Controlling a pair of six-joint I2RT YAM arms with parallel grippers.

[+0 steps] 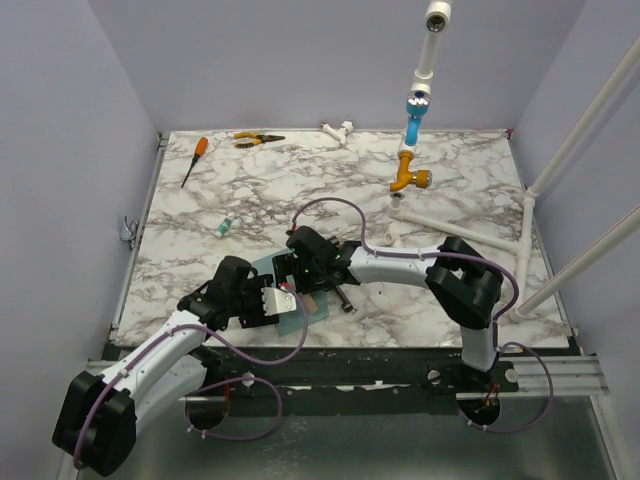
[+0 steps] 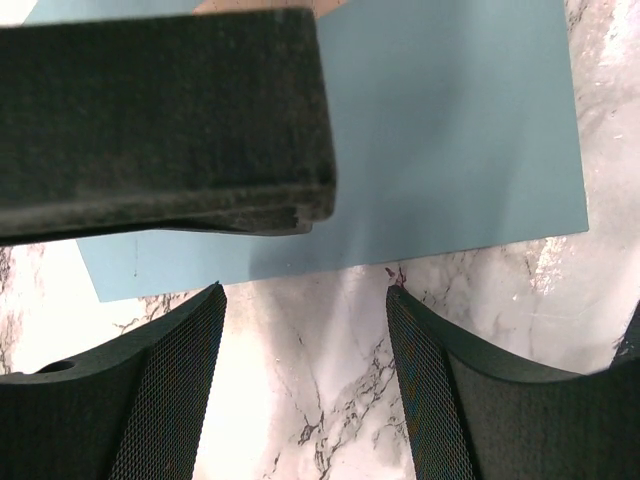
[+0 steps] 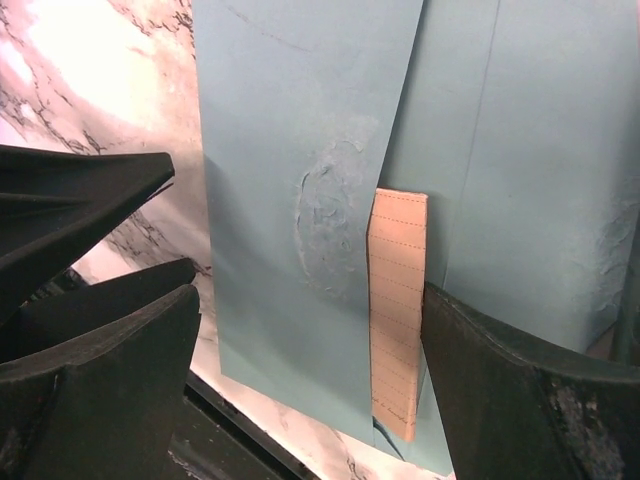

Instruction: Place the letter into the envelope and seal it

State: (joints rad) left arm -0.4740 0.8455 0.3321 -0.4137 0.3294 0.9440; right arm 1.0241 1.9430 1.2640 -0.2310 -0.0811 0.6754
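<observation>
- Envelope [image 1: 268, 270] lies flat on the marble table [image 1: 260, 190], near the front edge, where the two arms meet.
- Letter [image 3: 398, 310] rests on the envelope. A teal panel folds over its left side, so only a narrow lined tan strip shows. Its near end reaches almost to the envelope's near edge.
- The covering panel carries a scuffed, roundish wrinkle [image 3: 325, 215].
- Right gripper [image 3: 310, 300] sits low over the envelope with its jaws spread wide, one finger on each side of the folded panel. The paper lies loose between them and nothing is pinched. The right-hand finger [image 3: 500, 400] stands just beside the letter's exposed edge.
- Left gripper [image 2: 305, 330] has its jaws spread apart and holds nothing. Only bare marble shows between its fingers, and their tips stop just short of the envelope's edge.
- The left wrist view shows a dark padded bar [image 2: 160, 120] lying across the upper left of the envelope. It is too close and blurred to name for certain.
- The top view shows both wrists crowded over the envelope, hiding most of it. A tan sliver of the letter peeks out at the right.
- Far side of the table: an orange-handled screwdriver [image 1: 195, 158], yellow pliers [image 1: 256, 140] and a white pipe fitting [image 1: 340, 128].
- A small green item [image 1: 228, 227] lies mid-table on the left, well apart from the envelope.
- A white pipe rig with a yellow valve [image 1: 411, 180] stands at the right rear.
</observation>
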